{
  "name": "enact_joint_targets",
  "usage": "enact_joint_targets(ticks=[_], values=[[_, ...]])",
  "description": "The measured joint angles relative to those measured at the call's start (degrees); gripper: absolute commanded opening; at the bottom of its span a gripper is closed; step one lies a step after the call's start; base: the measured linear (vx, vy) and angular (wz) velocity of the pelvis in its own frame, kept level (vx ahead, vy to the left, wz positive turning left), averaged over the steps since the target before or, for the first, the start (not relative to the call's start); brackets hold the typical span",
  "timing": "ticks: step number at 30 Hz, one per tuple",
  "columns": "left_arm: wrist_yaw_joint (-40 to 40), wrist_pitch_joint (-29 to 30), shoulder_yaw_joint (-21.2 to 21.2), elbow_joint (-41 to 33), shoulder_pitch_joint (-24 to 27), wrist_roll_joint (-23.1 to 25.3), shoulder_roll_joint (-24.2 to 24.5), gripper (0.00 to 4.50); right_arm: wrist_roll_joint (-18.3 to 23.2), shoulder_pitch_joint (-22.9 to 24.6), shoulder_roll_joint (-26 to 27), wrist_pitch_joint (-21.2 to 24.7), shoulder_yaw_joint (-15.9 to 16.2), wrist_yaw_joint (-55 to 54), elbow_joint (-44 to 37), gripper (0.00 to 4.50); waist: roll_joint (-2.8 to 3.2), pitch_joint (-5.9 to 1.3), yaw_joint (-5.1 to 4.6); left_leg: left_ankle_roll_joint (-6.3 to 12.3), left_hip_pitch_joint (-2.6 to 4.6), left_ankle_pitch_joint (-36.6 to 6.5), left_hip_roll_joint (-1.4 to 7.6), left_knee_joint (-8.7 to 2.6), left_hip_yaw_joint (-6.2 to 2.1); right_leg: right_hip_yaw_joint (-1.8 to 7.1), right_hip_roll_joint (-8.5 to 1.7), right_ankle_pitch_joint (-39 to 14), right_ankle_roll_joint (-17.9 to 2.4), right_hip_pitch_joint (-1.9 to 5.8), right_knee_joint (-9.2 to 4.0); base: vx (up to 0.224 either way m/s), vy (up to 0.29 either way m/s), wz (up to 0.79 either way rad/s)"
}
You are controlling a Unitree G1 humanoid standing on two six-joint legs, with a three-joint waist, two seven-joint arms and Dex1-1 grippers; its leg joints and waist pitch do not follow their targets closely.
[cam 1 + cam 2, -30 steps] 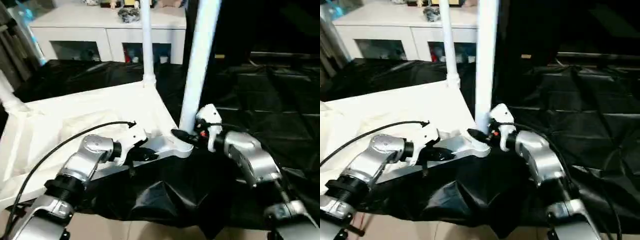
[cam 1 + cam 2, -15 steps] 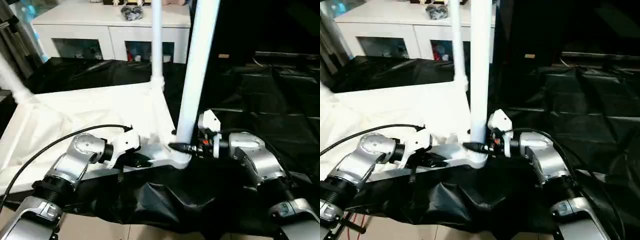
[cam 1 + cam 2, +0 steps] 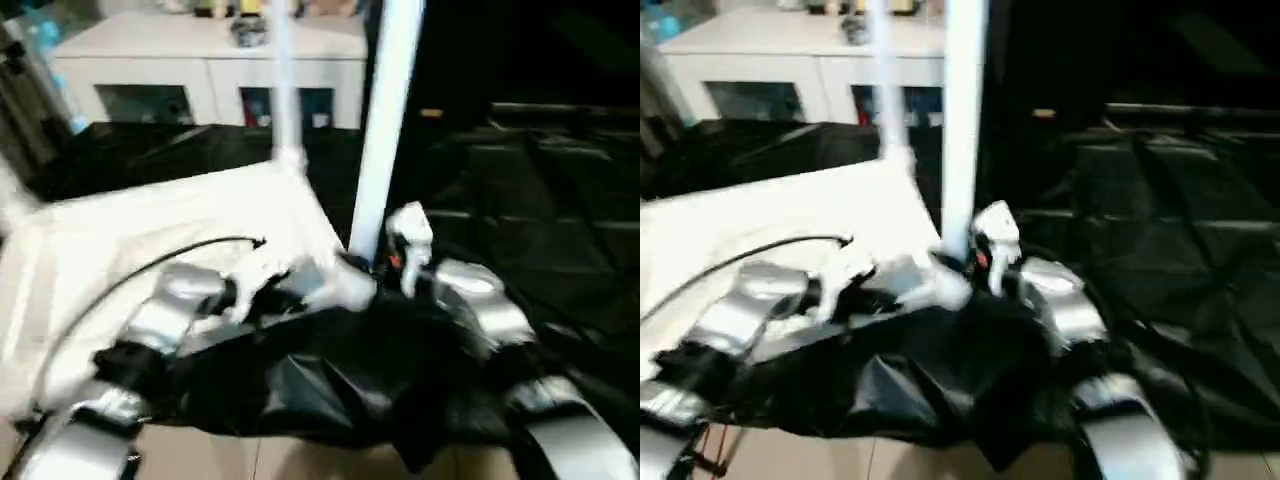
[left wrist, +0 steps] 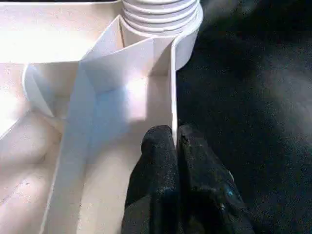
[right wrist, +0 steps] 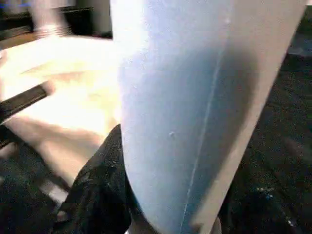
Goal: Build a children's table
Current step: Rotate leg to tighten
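The work table [image 3: 560,200], draped in loose black cloth, is seen under everything; the cloth is bunched into folds at the near edge, where a sliding part could be snagged. Behind it a white cabinet [image 3: 150,70] with glass doors is seen, well apart from the work.

The children's table top [image 3: 150,230] is laid upside down on the cloth, ribbed underside up. It is judged to be light, stiff moulded plastic, smooth and rather slippery, with thin walls that can be flexed if squeezed hard; it is best held at a rim or rib close to a corner socket, where the moulding is stiffest.

The near leg [image 3: 385,120] is stood upright in the near corner socket [image 4: 161,19], and a far leg [image 3: 282,90] is stood in the corner behind it. Both are judged to be hollow, light and rigid, with a taper that lets a grasp slip upward; a hold low down, just above the socket, gives the most control for seating.

The right gripper [image 5: 146,195] is closed around the near leg's base, one black finger [image 5: 100,185] being pressed against the tube. The left gripper [image 4: 176,146] is pinched on the top's thin rim wall [image 4: 172,87] just beside the socket, one finger on each face of the wall.
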Motion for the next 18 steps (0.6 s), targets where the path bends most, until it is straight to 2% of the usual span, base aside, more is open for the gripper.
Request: enact_joint_targets(ticks=[2,4,5,6,7,8,9,10,11,12,13,14,15,17,18], values=[[3.9,2.5,0.7,0.9,-1.0,0.3,-2.6,0.0,-0.6,-1.1,1.4,-0.3,-0.7,-4.4,2.0,1.88,0.13,0.06,-0.07,0.01,0.0,0.0,0.02,0.0,-0.09,-0.38,-0.11,0.0,0.0,0.13,-0.36,0.0,0.0,0.0],[9.5,5.6,1.7,1.9,-2.1,0.8,-6.3,0.0,-1.6,-2.5,2.4,-0.5,-1.8,-10.4,4.4,1.88,0.62,0.36,-0.04,0.04,0.25,0.0,0.18,-0.01,-0.26,-1.22,-0.16,0.0,0.0,0.48,-1.33,-0.027,0.012,0.01],[11.3,6.3,1.9,2.1,-2.3,1.0,-7.3,0.0,-2.0,-3.2,3.0,-0.4,-2.2,-12.4,5.3,1.88,0.99,0.56,-0.22,0.07,0.46,0.0,0.23,-0.02,-0.46,-1.83,-0.16,0.0,0.0,0.96,-1.88,0.0,0.0,0.0],[12.7,6.8,1.9,2.1,-2.3,1.0,-8.0,0.0,-2.6,-3.6,3.4,-0.4,-2.3,-14.2,5.8,1.88,1.69,0.85,-0.64,0.16,0.66,-0.1,0.31,-0.13,-1.0,-3.03,-0.24,0.0,0.0,1.8,-2.98,0.0,0.0,0.0],[13.1,7.1,2.0,2.1,-2.3,1.0,-8.2,0.0,-2.9,-3.8,3.7,-0.4,-2.3,-14.9,6.1,1.88,2.03,1.03,-0.74,0.17,0.57,-0.1,0.31,-0.47,-1.2,-3.39,-0.35,-0.3,-0.2,2.62,-2.76,-0.069,0.035,-0.06],[13.4,7.4,2.0,2.2,-2.5,1.2,-8.3,0.0,-3.0,-3.9,3.9,-0.4,-2.4,-15.6,6.3,1.88,2.35,1.48,-0.25,0.17,0.61,-0.1,0.2,-0.82,-1.06,-3.33,-0.72,-2.0,-1.1,2.54,-0.61,-0.048,-0.031,0.18],[13.8,7.6,1.6,2.4,-2.9,1.7,-8.9,0.0,-2.9,-3.6,3.8,-0.5,-3.0,-16.2,6.4,1.88,1.09,1.36,0.73,0.16,0.89,-0.1,0.24,-1.16,0.82,-1.66,-0.94,-4.5,-2.6,2.74,4.09,-0.048,-0.031,0.18],[14.2,7.2,1.8,2.4,-2.9,2.0,-9.1,0.0,-3.0,-4.2,3.9,-0.5,-3.1,-16.5,6.9,1.88,-1.05,0.98,1.63,0.15,1.54,-0.1,0.05,-1.12,2.6,0.68,-1.1,-4.9,-0.7,2.52,5.44,0.051,-0.138,0.21],[14.4,7.1,1.8,2.3,-2.9,2.1,-9.0,0.0,-3.0,-4.7,4.0,-0.5,-3.1,-16.6,7.5,1.88,-1.54,0.98,1.91,0.08,1.5,-1.1,-0.24,0.4,2.28,0.86,-1.12,-4.8,0.0,1.73,5.51,0.065,-0.093,-0.26],[14.4,7.1,1.8,2.3,-2.8,2.1,-8.7,0.0,-3.2,-5.1,4.3,-0.5,-3.1,-16.7,8.0,1.88,-0.99,1.17,2.69,0.81,1.14,-3.4,-0.31,2.52,0.82,0.26,-1.23,-4.9,0.0,1.67,5.3,0.065,-0.093,-0.26],[14.3,7.3,1.7,2.4,-2.8,2.1,-8.6,0.0,-3.3,-5.2,4.5,-0.6,-3.1,-16.8,8.0,1.88,0.32,0.86,2.99,1.08,0.71,-3.6,-0.69,2.42,-1.02,-1.06,-1.23,-4.9,0.0,2.13,4.96,0.114,0.038,-0.5],[14.3,7.3,1.8,2.3,-2.9,2.0,-8.6,0.0,-3.2,-5.3,4.6,-0.8,-3.4,-16.9,8.0,1.88,0.89,0.57,3.05,-0.31,0.36,-2.6,-0.88,2.09,-2.16,-1.55,-1.04,-4.9,0.0,1.89,4.53,0.115,0.052,-0.34],[14.3,7.4,1.8,2.2,-2.9,1.9,-8.5,0.0,-3.2,-5.5,4.8,-0.8,-3.8,-17.0,8.1,1.88,1.25,0.03,2.87,-0.88,0.16,-2.3,-0.86,1.5,-2.69,-1.86,-0.88,-4.8,0.0,1.85,3.78,0.115,0.052,-0.34],[14.3,7.3,1.9,1.9,-3.0,1.9,-8.3,0.0,-3.2,-5.8,5.0,-1.0,-4.3,-17.4,8.7,1.88,0.46,-0.36,2.58,-0.83,-0.03,-2.2,-0.77,1.1,-2.48,-1.59,-0.51,-3.5,-0.9,1.79,2.95,0.0,0.0,0.0],[14.3,7.3,1.9,1.9,-2.9,1.9,-8.0,0.0,-3.3,-6.2,5.2,-1.0,-4.4,-17.6,9.3,1.88,0.27,-0.49,2.4,-0.64,-0.02,-1.9,-0.59,1.09,-2.27,-1.11,-0.12,-3.0,-1.1,1.85,2.83,0.0,0.0,0.0]])
